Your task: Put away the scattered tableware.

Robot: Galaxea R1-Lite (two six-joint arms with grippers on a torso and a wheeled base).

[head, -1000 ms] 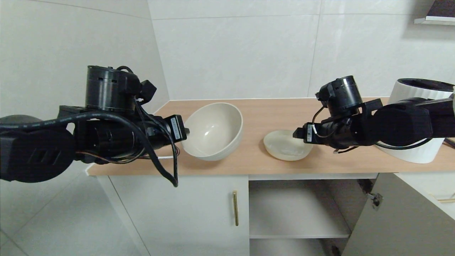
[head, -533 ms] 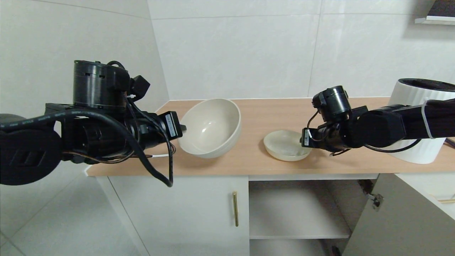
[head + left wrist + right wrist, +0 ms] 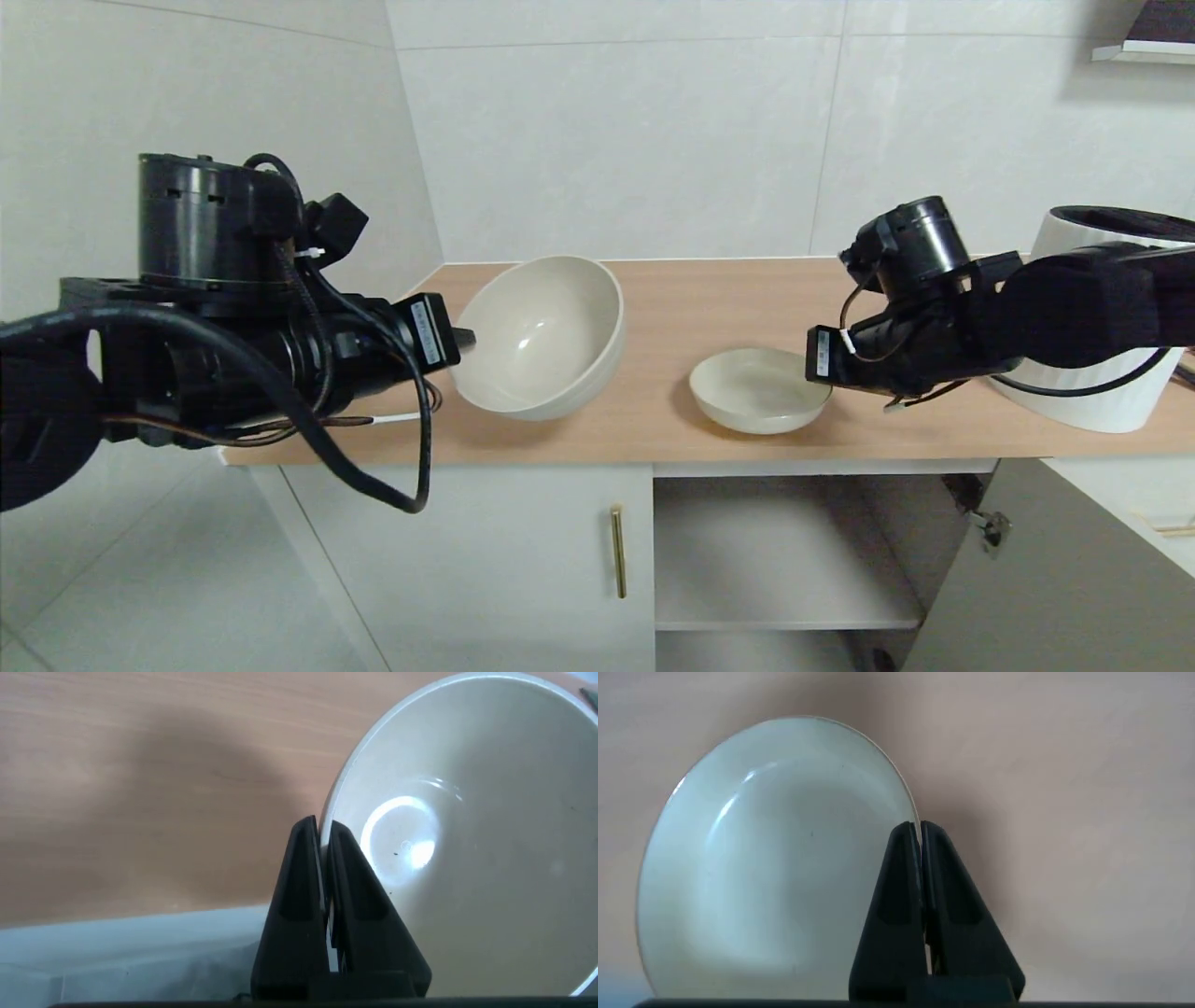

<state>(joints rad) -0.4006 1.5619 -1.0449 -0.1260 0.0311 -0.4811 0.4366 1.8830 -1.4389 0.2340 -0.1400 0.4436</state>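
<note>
I am pinching the tilted bowl [image 3: 541, 336] by its rim in my left gripper [image 3: 323, 826] and the small dish [image 3: 752, 390] likewise in my right gripper [image 3: 921, 829], both over the counter [image 3: 709, 299], the dish directly above the open cabinet [image 3: 775, 560].

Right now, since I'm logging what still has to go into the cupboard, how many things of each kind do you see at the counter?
large bowl: 1
small dish: 1
white ribbed container: 1
Total: 3
</note>
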